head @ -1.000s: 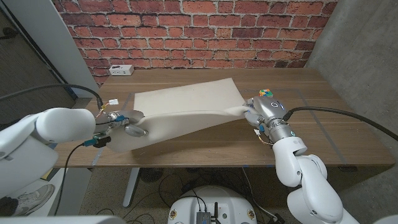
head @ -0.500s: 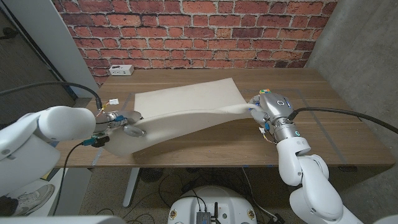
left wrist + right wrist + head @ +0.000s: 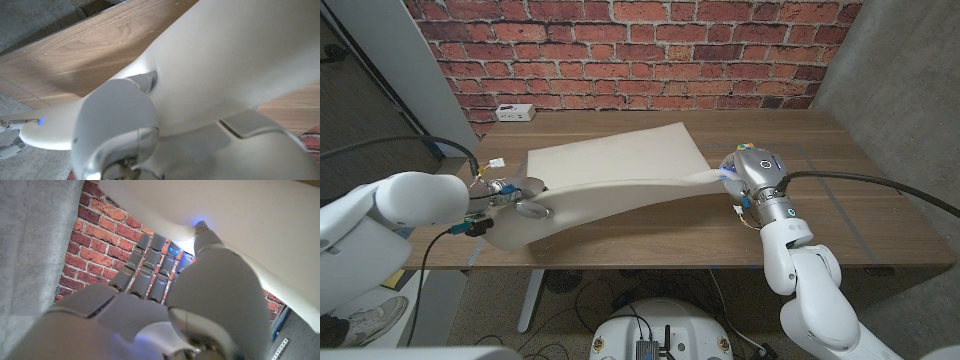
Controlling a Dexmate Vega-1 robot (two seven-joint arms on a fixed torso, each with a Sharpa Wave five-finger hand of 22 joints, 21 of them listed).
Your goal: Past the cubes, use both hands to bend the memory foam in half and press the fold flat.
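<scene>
A cream memory foam sheet (image 3: 610, 165) lies on the wooden table (image 3: 820, 215), its near edge lifted off the surface. My left hand (image 3: 520, 200) grips the raised near left corner; in the left wrist view the foam (image 3: 240, 50) wraps over the left hand (image 3: 120, 125). My right hand (image 3: 740, 175) holds the raised near right corner. From the right wrist the foam (image 3: 240, 225) rests against the fingers (image 3: 150, 265) of the right hand (image 3: 175, 305). A multicoloured cube (image 3: 745, 149) peeks out just behind the right hand.
A white power strip (image 3: 514, 113) sits at the table's far left corner by the brick wall (image 3: 640, 50). A small white connector (image 3: 499, 165) hangs from my left hand's wiring. Bare wood stretches to the right of the foam.
Both hands have carried the foam's near edge a little way at about the same height. The sheet's far part has slid slightly left.
</scene>
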